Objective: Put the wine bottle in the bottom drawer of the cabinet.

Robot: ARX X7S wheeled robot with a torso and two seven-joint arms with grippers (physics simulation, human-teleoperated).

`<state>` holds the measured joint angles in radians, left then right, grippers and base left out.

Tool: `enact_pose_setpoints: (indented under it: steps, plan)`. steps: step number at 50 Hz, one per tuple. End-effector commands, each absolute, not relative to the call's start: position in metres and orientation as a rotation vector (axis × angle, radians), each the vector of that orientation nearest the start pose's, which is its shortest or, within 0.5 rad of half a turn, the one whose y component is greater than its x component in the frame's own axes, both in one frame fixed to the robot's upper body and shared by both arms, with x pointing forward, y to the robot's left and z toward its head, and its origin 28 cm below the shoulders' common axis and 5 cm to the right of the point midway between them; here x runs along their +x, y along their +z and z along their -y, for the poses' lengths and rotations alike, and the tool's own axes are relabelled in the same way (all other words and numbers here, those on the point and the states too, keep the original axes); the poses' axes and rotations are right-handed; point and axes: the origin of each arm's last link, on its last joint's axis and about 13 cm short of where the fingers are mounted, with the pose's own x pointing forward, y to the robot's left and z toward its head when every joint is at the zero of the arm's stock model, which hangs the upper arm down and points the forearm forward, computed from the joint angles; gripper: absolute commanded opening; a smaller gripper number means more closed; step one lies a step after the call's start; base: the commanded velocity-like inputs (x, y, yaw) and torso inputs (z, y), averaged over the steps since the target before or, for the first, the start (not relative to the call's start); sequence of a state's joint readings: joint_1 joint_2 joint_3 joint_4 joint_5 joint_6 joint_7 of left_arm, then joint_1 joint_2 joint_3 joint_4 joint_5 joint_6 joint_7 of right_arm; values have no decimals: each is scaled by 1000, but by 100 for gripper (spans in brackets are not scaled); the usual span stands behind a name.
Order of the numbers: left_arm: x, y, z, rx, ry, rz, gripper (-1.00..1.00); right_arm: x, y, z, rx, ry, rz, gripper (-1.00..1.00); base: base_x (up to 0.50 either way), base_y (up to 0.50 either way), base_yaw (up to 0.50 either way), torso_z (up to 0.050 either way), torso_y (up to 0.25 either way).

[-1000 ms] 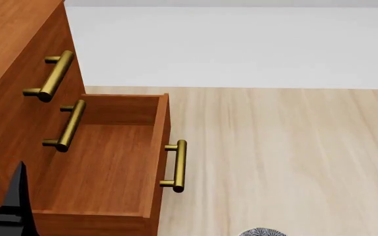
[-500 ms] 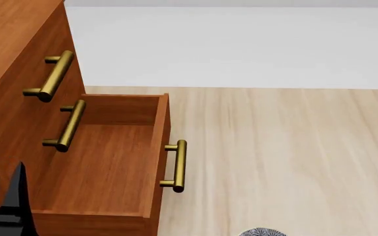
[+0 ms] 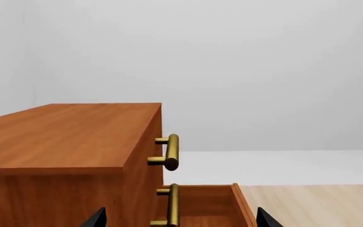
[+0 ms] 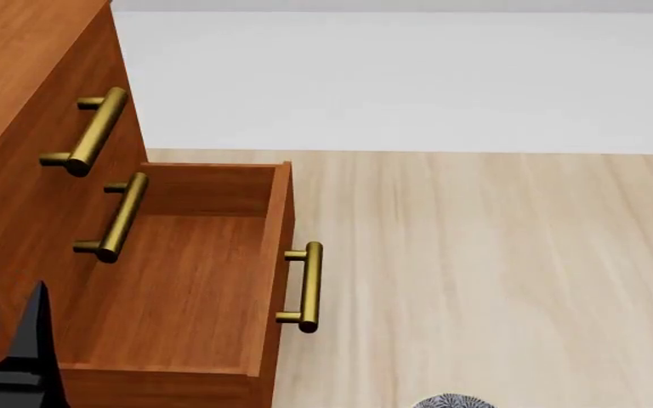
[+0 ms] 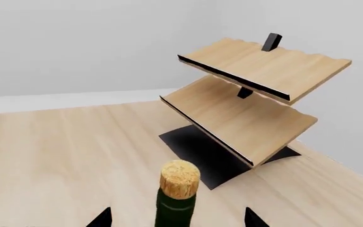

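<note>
The cabinet point(image 4: 20, 195) stands at the left of the head view, and its bottom drawer point(image 4: 179, 289) is pulled out and empty, its brass handle point(image 4: 309, 287) facing right. One black fingertip point(image 4: 26, 357) of my left gripper shows near the drawer's near corner. In the left wrist view my left gripper point(image 3: 180, 221) is open, facing the cabinet point(image 3: 68, 142) and the drawer point(image 3: 210, 205). The wine bottle point(image 5: 178, 198) stands with its cork between the spread tips of my right gripper point(image 5: 177, 220), which is open, with floor showing on both sides of the neck. The bottle's body is hidden.
A pale wooden slanted rack point(image 5: 251, 94) on a black base stands beyond the bottle, near the wall. The rim of a patterned bowl point(image 4: 451, 401) shows at the bottom edge of the head view. Light wood floor point(image 4: 496, 272) lies to the right of the drawer.
The left fingertip in the head view has sunk very slightly. Nothing else has moved.
</note>
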<state>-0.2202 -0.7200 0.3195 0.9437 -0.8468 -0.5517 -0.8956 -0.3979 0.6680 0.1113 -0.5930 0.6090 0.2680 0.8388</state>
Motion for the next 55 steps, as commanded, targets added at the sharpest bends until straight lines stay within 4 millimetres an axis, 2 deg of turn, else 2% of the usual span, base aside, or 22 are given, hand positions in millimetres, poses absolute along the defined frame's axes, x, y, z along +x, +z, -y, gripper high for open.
enact_pose_setpoints:
  steps: [1, 17, 37, 38, 55]
  plan:
    - [158, 175, -210, 6, -10, 157, 100, 141, 86, 195, -115, -561, -100, 100, 0, 0, 0, 0, 0]
    - [159, 176, -210, 8, -7, 158, 100, 156, 76, 203, -120, -556, -134, 100, 0, 0, 0, 0, 0]
    - [159, 174, -209, 10, -14, 151, 100, 166, 85, 209, -137, -569, -109, 100, 0, 0, 0, 0, 0]
    - [159, 173, -210, 10, -13, 150, 100, 166, 86, 209, -130, -565, -103, -100, 0, 0, 0, 0, 0]
    - [160, 171, -210, 9, -12, 149, 100, 167, 90, 203, -114, -541, -77, -100, 0, 0, 0, 0, 0]
